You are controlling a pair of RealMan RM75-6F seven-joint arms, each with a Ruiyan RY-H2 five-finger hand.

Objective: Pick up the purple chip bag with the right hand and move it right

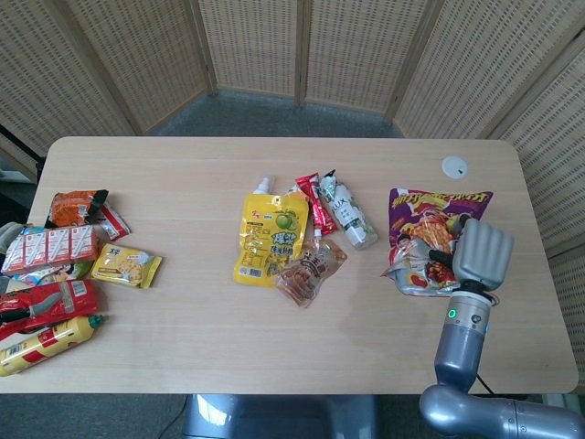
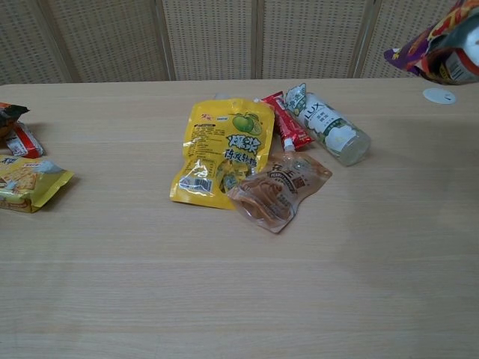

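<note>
So the right robot hand is gripping the purple chip bag by its right edge and holding it up off the desk — in the chest view the bag is hanging way up in the top right corner, clearly above the surface. From the head view it's sitting over the right part of the desk, just right of the middle cluster, with a small white disc near the far right corner behind it.

The middle cluster is lying flat: a yellow drink pouch, a brown spouted pouch overlapping its lower right corner, a thin red sachet, and a LUX bottle on its side.

Over on the left edge there's a pile of snacks — an orange bag, a red-and-white multipack, a yellow cracker pack, a red packet and a yellow bottle.

The left robot hand is only partly showing, at the left edge of the head view.
</note>
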